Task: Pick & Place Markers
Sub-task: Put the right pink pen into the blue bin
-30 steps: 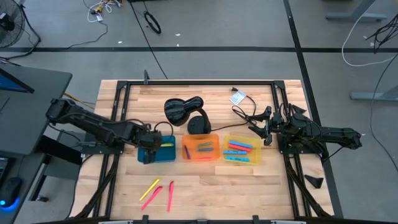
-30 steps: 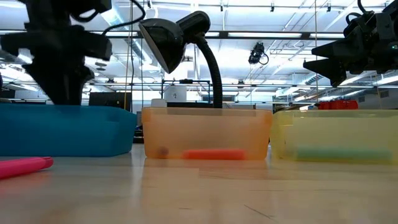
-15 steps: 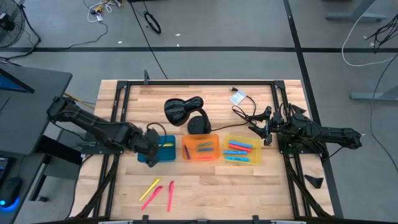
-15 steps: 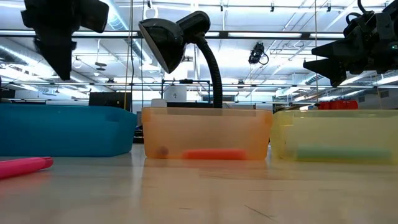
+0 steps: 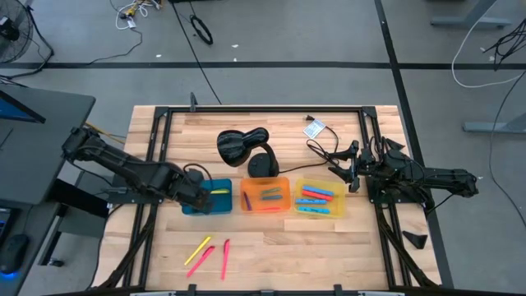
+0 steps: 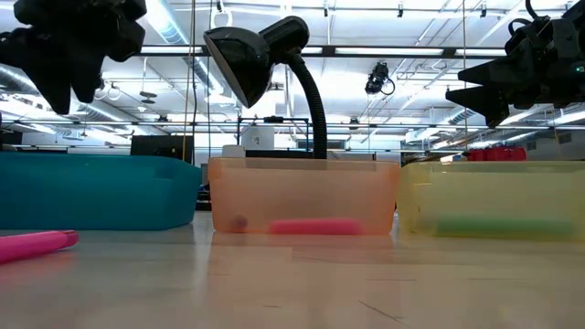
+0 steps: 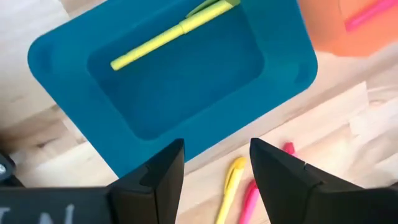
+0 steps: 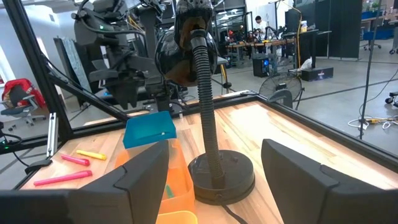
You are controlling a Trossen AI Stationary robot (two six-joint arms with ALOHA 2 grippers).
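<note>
My left gripper (image 5: pixel 196 196) hangs open over the left part of the blue tray (image 5: pixel 215 205), fingers pointing down, with nothing between them (image 7: pixel 216 167). One yellow marker (image 7: pixel 174 32) lies flat on the blue tray's floor along its far wall. Three loose markers lie on the table near the front edge: a yellow one (image 5: pixel 198 250), a pink one (image 5: pixel 203 261) and a red-pink one (image 5: pixel 224 257). More markers lie in the orange tray (image 5: pixel 265 196) and the yellow tray (image 5: pixel 319 198). My right gripper (image 5: pixel 339 174) waits open and level at the right, behind the yellow tray.
A black desk lamp (image 5: pixel 242 146) stands just behind the orange tray, its base (image 8: pixel 219 174) in front of my right gripper. A black cable and a small white tag (image 5: pixel 315 128) lie at the back right. Bare wood stretches in front of the three trays.
My left gripper has risen out of the blue tray, rolled about its own pointing line and drifted a little toward the table's left edge. The yellow marker in the blue tray has stayed where it was.
</note>
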